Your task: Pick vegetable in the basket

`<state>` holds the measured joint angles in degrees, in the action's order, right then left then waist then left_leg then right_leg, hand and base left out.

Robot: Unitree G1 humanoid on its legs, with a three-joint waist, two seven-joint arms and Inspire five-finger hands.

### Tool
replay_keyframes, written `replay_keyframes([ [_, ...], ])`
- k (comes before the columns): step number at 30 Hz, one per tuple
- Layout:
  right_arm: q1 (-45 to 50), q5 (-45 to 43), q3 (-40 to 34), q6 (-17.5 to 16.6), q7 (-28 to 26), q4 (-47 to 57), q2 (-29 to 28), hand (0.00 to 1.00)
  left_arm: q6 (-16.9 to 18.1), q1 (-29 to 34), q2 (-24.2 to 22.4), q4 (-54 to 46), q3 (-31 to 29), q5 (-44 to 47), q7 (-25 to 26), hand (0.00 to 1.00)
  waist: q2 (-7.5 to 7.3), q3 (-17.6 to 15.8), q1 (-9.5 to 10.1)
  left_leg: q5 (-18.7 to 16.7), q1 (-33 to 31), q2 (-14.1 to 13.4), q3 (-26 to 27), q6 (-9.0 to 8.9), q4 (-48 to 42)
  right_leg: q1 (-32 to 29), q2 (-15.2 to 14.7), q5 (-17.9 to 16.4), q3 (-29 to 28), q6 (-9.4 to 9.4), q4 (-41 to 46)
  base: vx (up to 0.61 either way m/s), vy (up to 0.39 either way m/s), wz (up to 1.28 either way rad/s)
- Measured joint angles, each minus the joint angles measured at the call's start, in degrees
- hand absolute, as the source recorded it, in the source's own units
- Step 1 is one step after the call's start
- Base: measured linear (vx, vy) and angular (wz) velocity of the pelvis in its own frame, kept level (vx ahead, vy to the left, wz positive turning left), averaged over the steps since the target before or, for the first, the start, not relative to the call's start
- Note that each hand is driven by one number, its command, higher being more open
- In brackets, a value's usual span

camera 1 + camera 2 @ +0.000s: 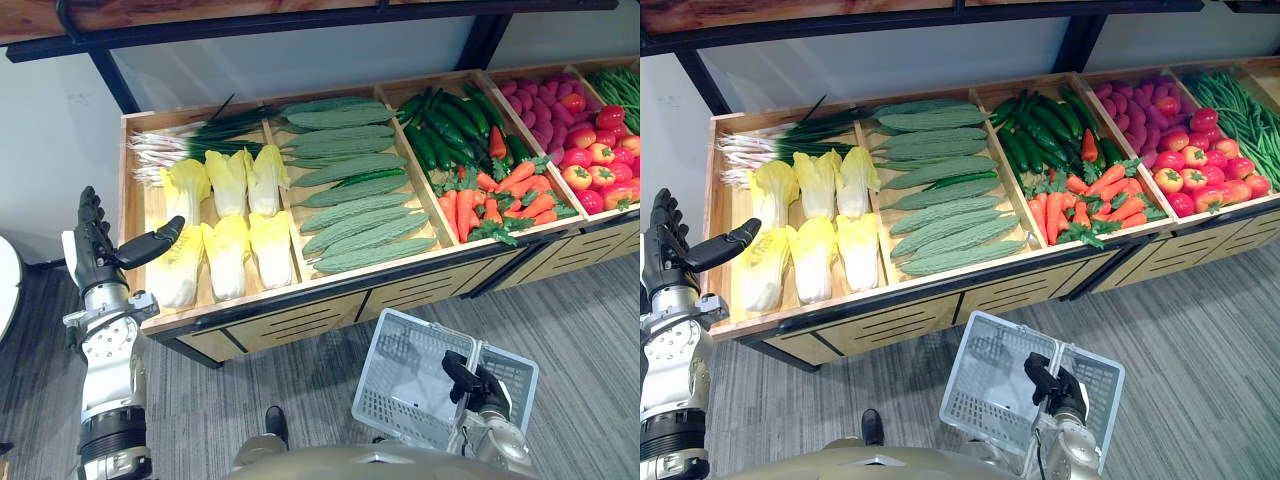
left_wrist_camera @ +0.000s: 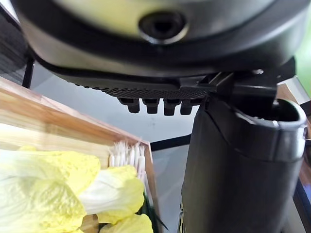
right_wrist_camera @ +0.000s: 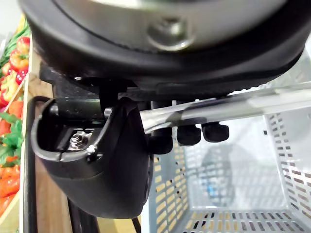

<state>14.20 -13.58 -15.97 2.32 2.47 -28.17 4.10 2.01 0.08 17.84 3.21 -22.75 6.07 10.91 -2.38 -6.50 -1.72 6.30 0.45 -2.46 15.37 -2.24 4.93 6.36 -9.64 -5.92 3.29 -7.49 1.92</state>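
A wooden stall holds vegetables in compartments. Pale yellow cabbages [image 1: 226, 240] lie in the leftmost one, with spring onions [image 1: 170, 148] behind them. My left hand [image 1: 94, 252] is raised at the stall's left end, open, fingers straight, with its thumb [image 2: 233, 170] pointing over the front-left cabbage [image 2: 43, 189] and holding nothing. A light grey plastic basket [image 1: 400, 380] hangs low in front of the stall. My right hand [image 1: 476, 386] is shut on the basket's metal handle [image 3: 218, 104], fingers curled over it. The basket [image 3: 233, 194] looks empty inside.
Long green gourds [image 1: 350, 195] fill the second compartment. Dark cucumbers [image 1: 445, 125] and carrots [image 1: 500, 200] lie in the third. Purple tubers [image 1: 540, 105], red and yellow peppers [image 1: 595, 160] and green beans [image 1: 620, 90] are at the right. A dark shelf beam [image 1: 300, 20] runs overhead.
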Motion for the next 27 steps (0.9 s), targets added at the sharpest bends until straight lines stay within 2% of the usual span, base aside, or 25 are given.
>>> replay_keyframes([
  [22,0.25,1.94,0.91,0.72,-0.85,0.87,-0.02,0.0,-2.18,2.0,-5.3,-0.01,-0.05,-2.17,2.49,1.0,-0.1,0.01,-0.18,0.28,-1.92,-0.29,0.83,0.16,0.2,-2.44,0.18,0.74,-0.86,-0.03,-0.1,-0.01,0.0,-0.01],
  [27,0.24,2.0,0.93,0.76,-0.83,0.87,-0.02,0.0,-2.19,3.34,-6.78,0.05,-0.66,-2.14,3.9,1.0,-0.67,-0.32,0.02,0.29,-2.0,-0.3,0.82,0.16,0.19,-2.47,0.19,0.77,-0.84,-0.01,-0.1,0.0,0.0,0.0],
])
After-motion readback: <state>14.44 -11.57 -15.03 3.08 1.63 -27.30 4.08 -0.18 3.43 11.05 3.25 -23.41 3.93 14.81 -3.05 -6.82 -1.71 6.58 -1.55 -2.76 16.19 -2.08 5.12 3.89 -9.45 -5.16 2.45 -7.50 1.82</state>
